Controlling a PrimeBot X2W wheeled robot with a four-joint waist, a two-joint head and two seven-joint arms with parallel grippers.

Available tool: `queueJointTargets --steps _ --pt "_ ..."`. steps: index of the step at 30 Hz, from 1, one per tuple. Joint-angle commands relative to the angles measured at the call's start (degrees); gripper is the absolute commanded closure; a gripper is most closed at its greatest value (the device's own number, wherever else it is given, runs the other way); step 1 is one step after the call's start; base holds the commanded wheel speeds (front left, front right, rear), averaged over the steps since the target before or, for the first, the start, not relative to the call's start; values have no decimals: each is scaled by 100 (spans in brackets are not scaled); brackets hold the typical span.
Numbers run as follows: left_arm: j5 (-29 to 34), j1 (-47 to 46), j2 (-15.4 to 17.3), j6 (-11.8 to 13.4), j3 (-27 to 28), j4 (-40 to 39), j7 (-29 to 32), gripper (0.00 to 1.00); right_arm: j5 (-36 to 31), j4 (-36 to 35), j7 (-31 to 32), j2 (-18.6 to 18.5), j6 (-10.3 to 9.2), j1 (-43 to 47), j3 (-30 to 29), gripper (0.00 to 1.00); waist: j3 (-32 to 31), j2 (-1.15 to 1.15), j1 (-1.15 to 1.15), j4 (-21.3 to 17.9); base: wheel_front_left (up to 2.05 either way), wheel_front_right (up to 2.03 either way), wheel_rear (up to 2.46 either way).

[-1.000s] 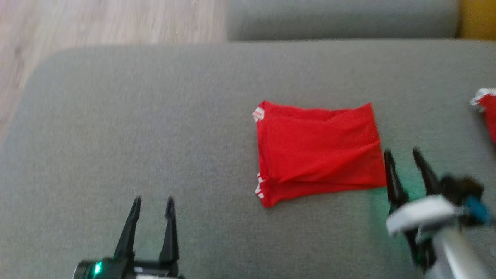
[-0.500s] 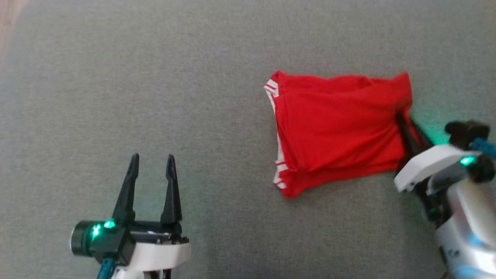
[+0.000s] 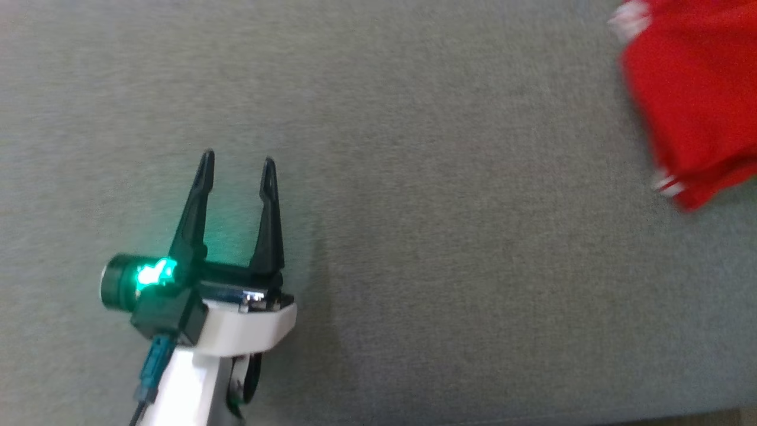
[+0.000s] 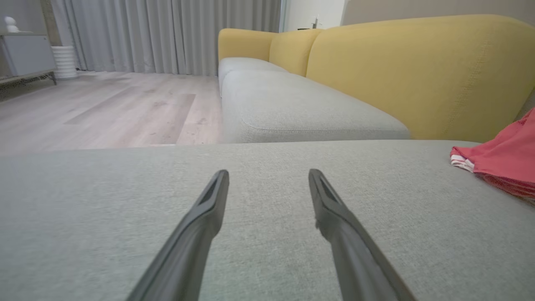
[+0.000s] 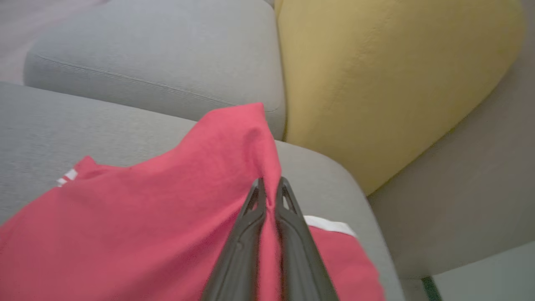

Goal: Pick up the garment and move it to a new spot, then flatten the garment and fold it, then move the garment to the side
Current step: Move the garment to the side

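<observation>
The garment (image 3: 692, 100) is folded red cloth with white striped trim, lying on the grey sofa cushion (image 3: 414, 266) at the head view's upper right edge. In the right wrist view my right gripper (image 5: 269, 188) is shut on a raised fold of the garment (image 5: 167, 209), its two fingers pinching the cloth between them. My left gripper (image 3: 236, 168) stands open and empty over bare cushion at the lower left, well away from the garment. The left wrist view shows the left gripper (image 4: 267, 177) with fingers spread and the garment (image 4: 501, 163) off at the right edge.
A yellow sofa back (image 5: 376, 83) rises behind the cushion, and another grey seat cushion (image 4: 292, 108) lies beyond. Pale wood floor (image 4: 104, 108), grey curtains (image 4: 167, 33) and a cabinet (image 4: 25, 50) stand farther off. A second white-trimmed red piece (image 5: 334, 234) lies under the right gripper.
My right gripper went from open beside the garment to shut on its right edge. It pulled the garment to the right and the head camera shifted, so the garment now sits at the upper right edge and the right arm has left the picture.
</observation>
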Motion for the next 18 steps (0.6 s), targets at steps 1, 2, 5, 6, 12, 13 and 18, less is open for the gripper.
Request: queueJointTargets --steps 1,2,5,6,12,13,18 --pt "88 -129 -7 -41 123 -125 -29 0 34 -398 199 -394 -4 271 -329 100 321 0 -1 -281 0 0 0" --pt "93 -185 -7 -55 112 -105 -29 0 37 -504 311 -485 -4 333 -536 100 367 0 -1 -308 0 0 0" --pt "89 -347 -7 -73 59 -49 -29 0 22 -711 635 -673 -4 547 -1112 100 476 0 -1 -342 0 0 0" --pt "84 -393 -7 -71 43 -33 -29 0 -3 -746 712 -715 -4 613 -1297 100 499 0 -1 -342 0 0 0" --pt "37 -545 -7 -87 1 83 -29 0 -295 -971 470 -581 -4 704 -1771 0 452 0 -1 -303 0 0 0" --pt "26 -550 -7 -87 2 103 -29 0 -373 -1060 284 -474 -4 676 -1708 0 397 0 -1 -287 0 0 0" --pt "-111 -422 -7 19 54 178 -29 0 -814 -1268 -494 403 -4 696 -815 0 -87 0 -1 -155 0 0 0"
